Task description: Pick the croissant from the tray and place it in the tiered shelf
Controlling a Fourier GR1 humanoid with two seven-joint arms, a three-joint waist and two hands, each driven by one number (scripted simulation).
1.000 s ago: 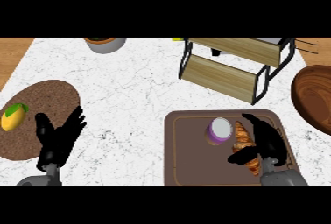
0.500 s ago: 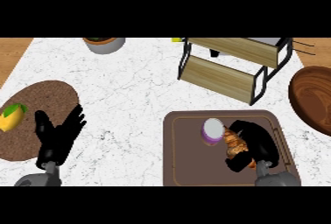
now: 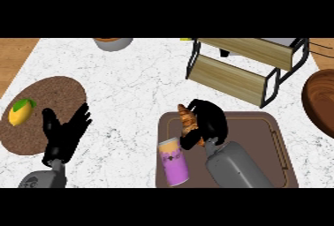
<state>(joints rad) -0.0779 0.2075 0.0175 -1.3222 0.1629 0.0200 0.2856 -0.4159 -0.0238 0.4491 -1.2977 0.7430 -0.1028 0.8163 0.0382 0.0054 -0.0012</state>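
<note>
The golden-brown croissant (image 3: pixel 187 120) is held in my right hand (image 3: pixel 210 122), whose black fingers curl round it above the far left corner of the brown tray (image 3: pixel 261 132). Part of the pastry is hidden by the fingers. The tiered shelf (image 3: pixel 244 66), two wooden boards in a black frame, stands at the back right, beyond the hand. My left hand (image 3: pixel 64 134) rests open, fingers up, at the lower left beside a round brown mat.
A purple can (image 3: pixel 173 160) lies on its side on the tray's left part. A mango (image 3: pixel 20 112) sits on the round brown mat (image 3: pixel 49 106). A wooden bowl (image 3: pixel 321 103) is at the right edge, a grey bowl (image 3: pixel 113 43) at the back.
My right hand closed on the croissant and carried it left and toward the back of the tray. The purple can, upright before, now lies on its side. The left hand stayed still.
</note>
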